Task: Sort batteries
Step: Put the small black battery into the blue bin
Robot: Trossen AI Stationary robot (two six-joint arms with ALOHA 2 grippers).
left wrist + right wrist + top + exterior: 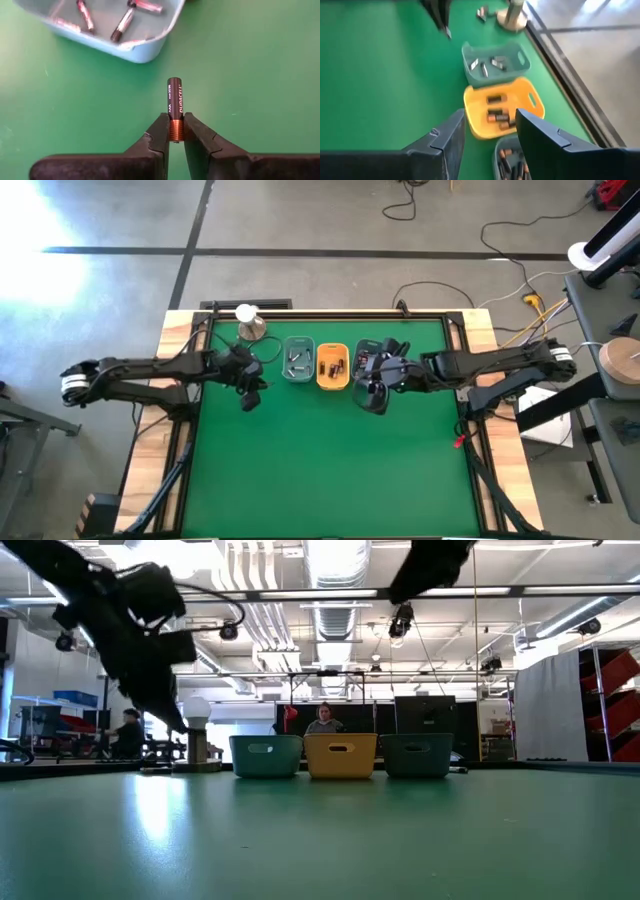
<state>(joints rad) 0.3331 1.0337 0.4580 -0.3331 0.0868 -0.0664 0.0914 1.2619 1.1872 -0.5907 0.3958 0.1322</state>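
1. Three trays in a row on the green table (320, 470): blue tray (298, 359), yellow tray (333, 366), dark tray (368, 358), each with batteries (497, 114) inside
2. We see the left gripper (174, 137) clamped narrow on the coppery end of one AAA battery (175, 100), held above the mat just beside the blue tray
3. Right gripper (490, 132) over the dark tray, fingers apart, nothing between them
4. We note a metal dome (250, 326) near the blue tray, two loose batteries (482, 13) beside it
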